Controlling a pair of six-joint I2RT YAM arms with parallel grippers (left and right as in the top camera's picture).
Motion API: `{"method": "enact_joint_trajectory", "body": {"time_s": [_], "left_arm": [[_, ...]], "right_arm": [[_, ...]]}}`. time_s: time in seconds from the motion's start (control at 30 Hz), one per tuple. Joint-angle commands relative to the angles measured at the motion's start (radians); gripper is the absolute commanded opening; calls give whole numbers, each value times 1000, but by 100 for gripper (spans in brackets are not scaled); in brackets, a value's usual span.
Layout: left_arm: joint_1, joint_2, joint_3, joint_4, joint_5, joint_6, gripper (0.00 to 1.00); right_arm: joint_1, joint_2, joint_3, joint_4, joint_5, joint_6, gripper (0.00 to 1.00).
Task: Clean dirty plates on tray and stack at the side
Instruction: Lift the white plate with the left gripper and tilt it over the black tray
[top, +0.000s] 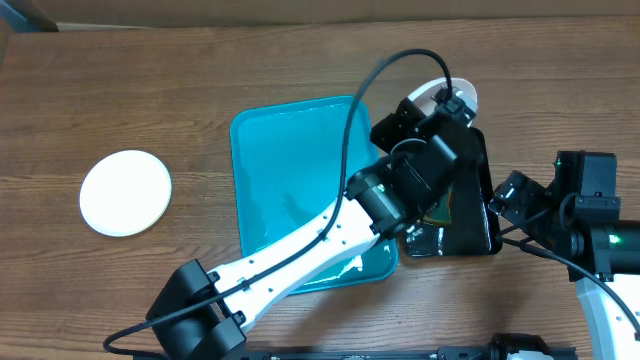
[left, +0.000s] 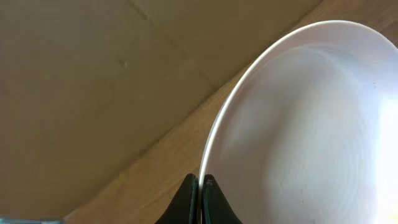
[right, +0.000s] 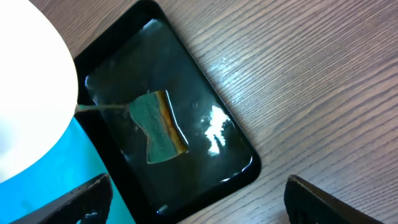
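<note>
left gripper (left: 200, 186): pinched tight on rim of white plate (left: 311, 124), held up near black tray (right: 239, 146) | right gripper (right: 199, 202): jaws wide apart, empty | second plate (top: 125, 192): on table, left of blue tray (top: 270, 170)

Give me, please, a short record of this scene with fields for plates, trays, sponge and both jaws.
turquoise tray: mid-table, left arm stretched across
black tray: beside it, wet
sponge: lying in black tray
held plate: white, near black tray's far end
second plate: white, flat on table, left of turquoise tray
left jaws: shut on held plate's rim
right jaws: open, empty, near black tray's edge
</note>
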Motion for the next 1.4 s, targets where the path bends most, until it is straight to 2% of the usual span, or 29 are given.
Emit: {"method": "enact_joint_trajectory", "body": {"time_s": [0.0, 0.23, 0.47, 1.0, 1.1, 1.2, 1.27, 1.37], "left_arm": [[-22, 5, 26, 24, -85, 72, 4], [-32, 5, 26, 35, -87, 137, 4], [-52, 5, 26, 108, -150, 264, 4], [-77, 5, 25, 107, -163, 255, 4], [-58, 5, 25, 56, -163, 127, 4], [-12, 5, 25, -64, -130, -93, 4], [26, -2, 25, -157, -50, -219, 4], [103, -42, 26, -326, 149, -425, 4]], "right_arm": [[-5, -2, 5, 0, -2, -4, 91], [-5, -2, 5, -6, -2, -7, 92], [-5, -2, 5, -10, -2, -7, 93], [-5, -2, 5, -11, -1, -7, 93], [-5, -2, 5, -11, -1, -8, 93], [-5, -2, 5, -12, -1, -8, 93], [-5, -2, 5, -14, -1, -8, 93], [-5, -2, 5, -16, -1, -29, 93]]}}
